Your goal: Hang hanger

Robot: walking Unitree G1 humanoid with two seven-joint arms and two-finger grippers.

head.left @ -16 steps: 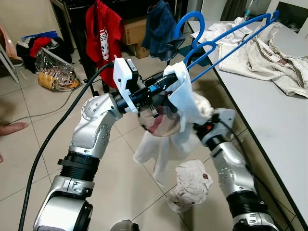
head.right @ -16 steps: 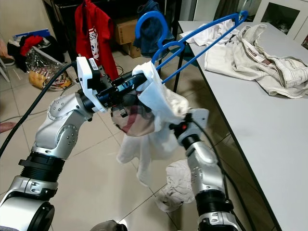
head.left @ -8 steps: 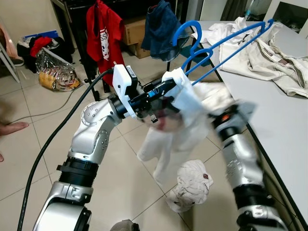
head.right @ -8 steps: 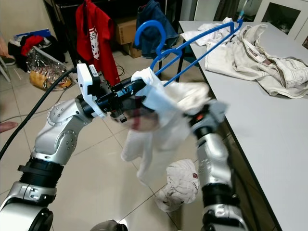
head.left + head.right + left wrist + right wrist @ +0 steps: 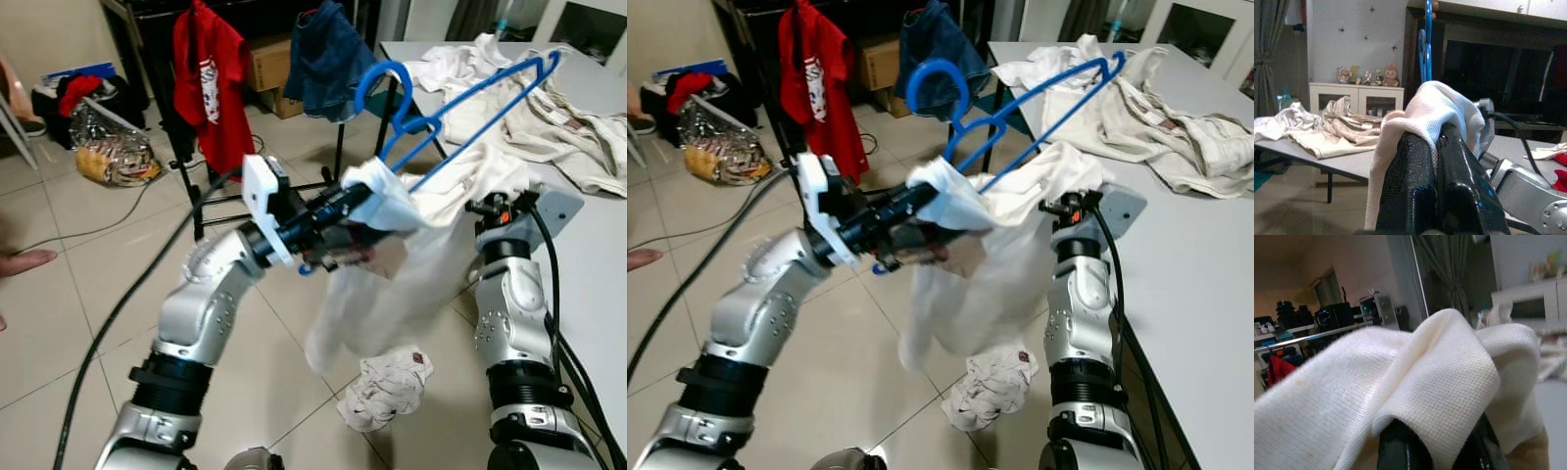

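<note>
A red shirt [image 5: 206,78] hangs on the dark rack [image 5: 186,147] far left, with free rail beside it. The left claw [image 5: 364,196] is clenched on the white knit garment [image 5: 392,274], carrying the blue plastic hanger [image 5: 441,108] above it. The right claw [image 5: 480,191] pinches the same cloth, close against the grey table [image 5: 588,284] edge.

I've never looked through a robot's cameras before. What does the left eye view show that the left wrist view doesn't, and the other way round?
The left eye view shows the floor scene: a red shirt hanging, a crumpled cloth on the tiles, and both silver arms. The left wrist view shows a white cabinet with small figurines. Both share the white garment, pinched by the left gripper, the blue hanger, and pale clothes on the table.
</note>
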